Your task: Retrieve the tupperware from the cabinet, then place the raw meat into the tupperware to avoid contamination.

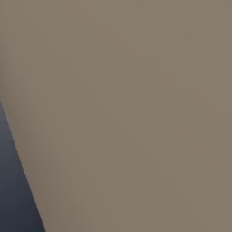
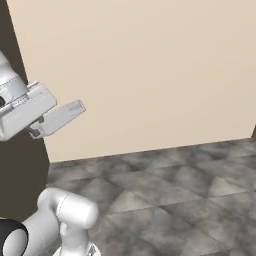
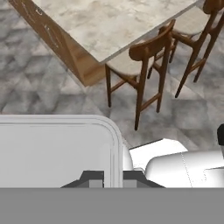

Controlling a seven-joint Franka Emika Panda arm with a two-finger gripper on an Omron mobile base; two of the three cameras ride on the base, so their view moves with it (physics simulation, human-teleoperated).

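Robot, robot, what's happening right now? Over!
Gripper shut, holding the tupperware. Bar stools and marble counter below the hand. Beige wall ahead.

In the hand view the marble-topped table (image 3: pixel 118 26) lies at twelve o'clock, its wooden side running toward ten o'clock. Two bar stools stand against its edge: one (image 3: pixel 140 70) at one o'clock, the other (image 3: pixel 199 30) at two o'clock, behind it. Both stand on the tiled floor (image 3: pixel 39 83). In the right base view a wall (image 2: pixel 150 70) rises behind that floor.
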